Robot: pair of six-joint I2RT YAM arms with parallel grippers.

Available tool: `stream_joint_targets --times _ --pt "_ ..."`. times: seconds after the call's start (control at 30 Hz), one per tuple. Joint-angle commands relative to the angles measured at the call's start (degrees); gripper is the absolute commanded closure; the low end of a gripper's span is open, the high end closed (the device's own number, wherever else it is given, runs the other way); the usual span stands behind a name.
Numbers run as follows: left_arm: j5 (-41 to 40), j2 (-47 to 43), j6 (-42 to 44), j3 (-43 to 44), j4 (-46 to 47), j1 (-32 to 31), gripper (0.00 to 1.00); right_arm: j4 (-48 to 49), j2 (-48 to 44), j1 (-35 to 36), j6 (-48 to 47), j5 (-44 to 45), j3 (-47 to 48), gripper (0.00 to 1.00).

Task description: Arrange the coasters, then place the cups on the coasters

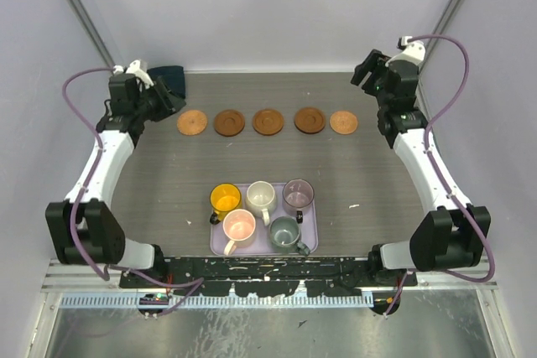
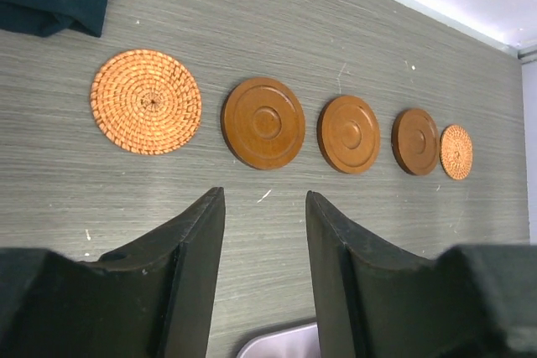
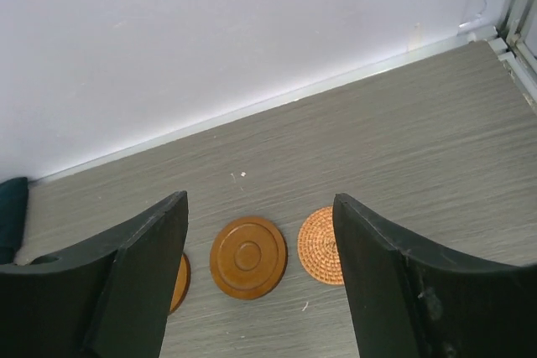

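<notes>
Top external view: grey wood-grain table (image 1: 168, 182), pale lilac walls (image 1: 277, 6). Five wooden and woven coasters (image 1: 268, 121) line its far side; five handled cups (image 1: 261, 198) fill the near lilac tray (image 1: 315, 236); left hand (image 2: 264, 199) and right hand (image 3: 260, 203) gape empty.

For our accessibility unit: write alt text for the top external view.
Five round coasters lie in a row across a grey table; nearer the arms' bases, five mugs stand on a lilac tray. The left gripper and right gripper hover open and empty near the row's ends.
</notes>
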Motion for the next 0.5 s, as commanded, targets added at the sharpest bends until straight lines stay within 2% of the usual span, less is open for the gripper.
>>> stream_joint_targets --times 0.0,0.07,0.17,0.3,0.4,0.47 --pt "0.49 -7.39 1.61 -3.55 4.82 -0.37 0.54 6.51 -3.19 0.28 1.15 2.46 -4.38 0.26" --pt "0.75 -10.78 1.48 -6.86 6.6 -0.54 0.54 7.66 -5.52 0.29 -0.32 0.7 -7.47 0.26" --pt "1.65 -15.24 2.16 -10.19 7.14 -0.83 0.47 7.03 -8.75 0.32 0.34 -0.85 -11.24 0.26" --pt "3.48 -18.72 3.1 -12.61 6.01 -1.7 0.43 0.14 -10.26 0.47 1.4 -2.79 -12.01 0.34" --pt "3.05 -21.0 3.5 -14.38 5.07 -3.8 0.42 -5.19 -11.94 3.22 1.36 -3.42 -13.47 0.39" --pt "0.76 -22.62 4.62 -15.86 3.85 -6.74 0.42 -8.09 -13.56 7.46 0.55 -0.41 -15.03 0.39"
